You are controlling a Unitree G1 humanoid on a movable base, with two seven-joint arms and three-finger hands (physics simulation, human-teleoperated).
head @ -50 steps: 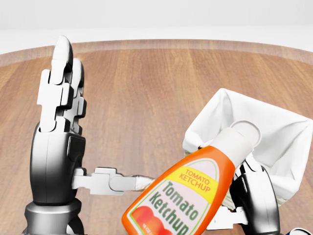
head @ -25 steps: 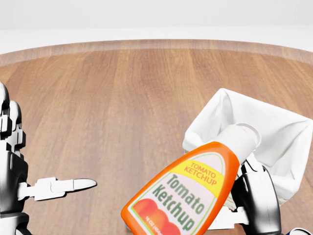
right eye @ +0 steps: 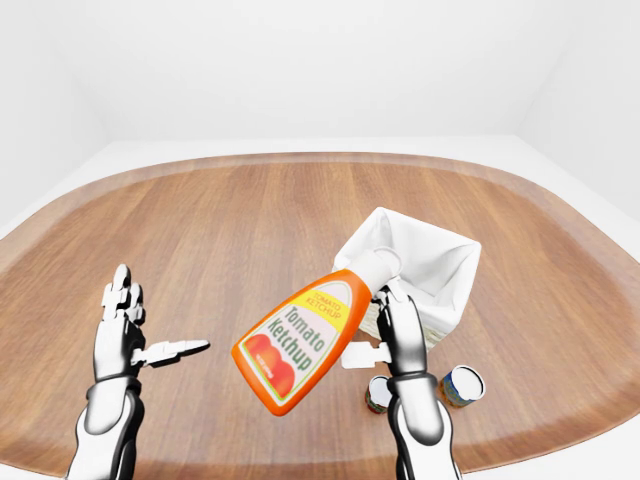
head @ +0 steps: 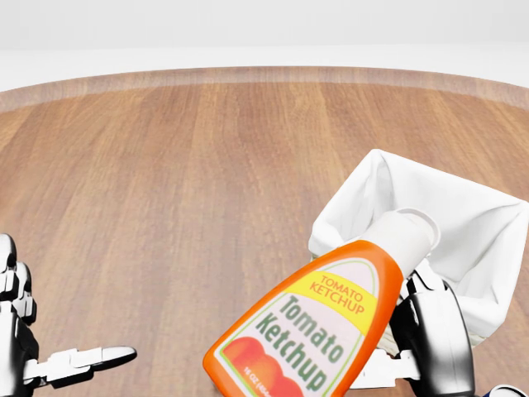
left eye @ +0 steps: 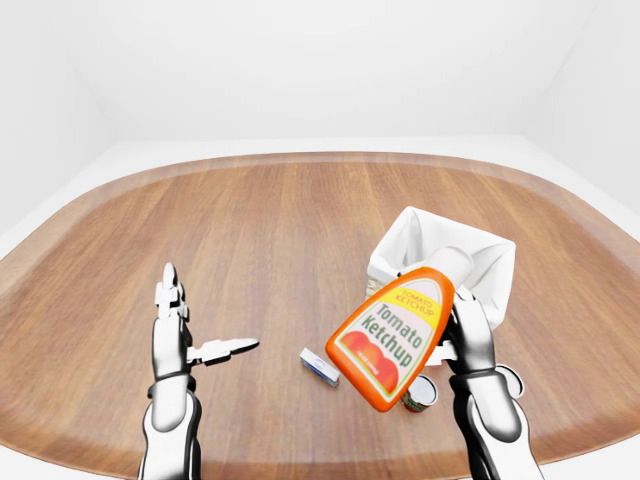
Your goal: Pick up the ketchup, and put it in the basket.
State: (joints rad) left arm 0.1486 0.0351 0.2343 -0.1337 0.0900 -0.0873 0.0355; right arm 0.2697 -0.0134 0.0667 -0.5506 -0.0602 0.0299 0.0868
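The wooden table (left eye: pixel 290 230) carries a white cloth-lined basket (left eye: pixel 478 262) toward its right edge. The tomato ketchup bottle (left eye: pixel 392 335) is lifted and tilted, cap toward the basket, gripped by the right hand (left eye: pixel 468 335). The left hand (left eye: pixel 178 335) hovers empty, fingers spread. Nearby lie a small box (left eye: pixel 320 367) and two cans (right eye: pixel 462 385).

1. You see the table (left eye: pixel 280 230) as wood: brown plank grain, smooth, satin sheen.
2. The ketchup (left eye: pixel 392 338) bottle looks like glossy orange plastic, with a printed label and a matt white cap.
3. The basket (left eye: pixel 430 245) reads as matt white cloth, softly creased.
4. Your left hand (left eye: pixel 185 335) and right hand (left eye: pixel 468 335) show smooth black segments with white, plastic-looking finger links.
5. The two cans (right eye: pixel 462 385) look metallic at the rims.
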